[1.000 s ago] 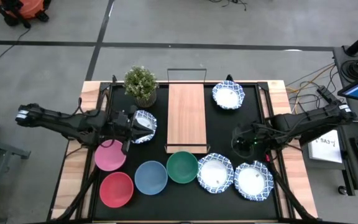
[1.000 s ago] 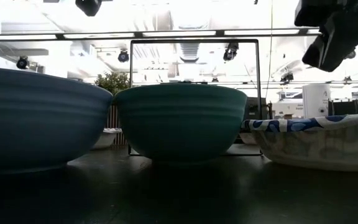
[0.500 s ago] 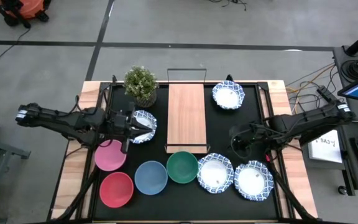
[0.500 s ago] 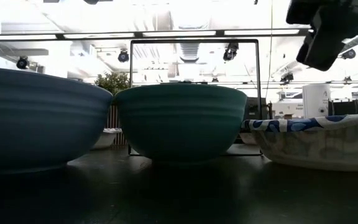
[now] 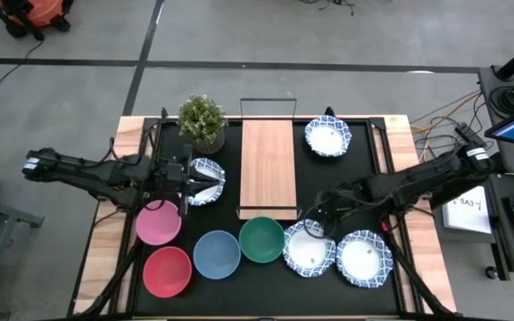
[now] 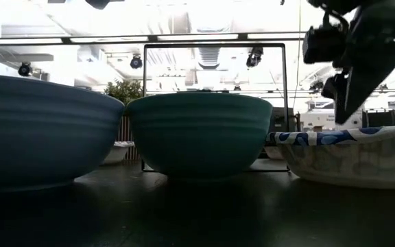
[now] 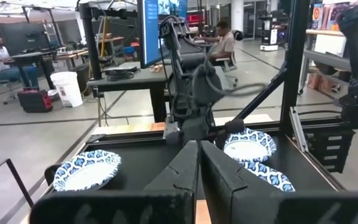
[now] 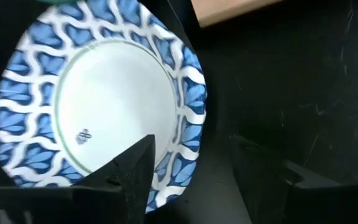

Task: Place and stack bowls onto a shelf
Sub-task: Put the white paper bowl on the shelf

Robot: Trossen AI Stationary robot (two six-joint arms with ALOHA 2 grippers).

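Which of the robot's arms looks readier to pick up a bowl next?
Probably the right: its open hand straddles the rim of a patterned bowl near the shelf. The left hand is shut.

No text, label, brand or number can be read anywhere here.

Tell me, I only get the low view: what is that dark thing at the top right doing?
Observer: That is the right gripper. Seen from above, it hangs over the rim of a patterned bowl next to the green bowl.
Operator: Is it holding that bowl?
Observer: Not yet. Its wrist view shows the jaws open, one over the bowl's inside and one outside the rim.
Operator: Anything on the shelf so far?
Observer: No bowl stands on the shelf; its wooden board shows bare from above.
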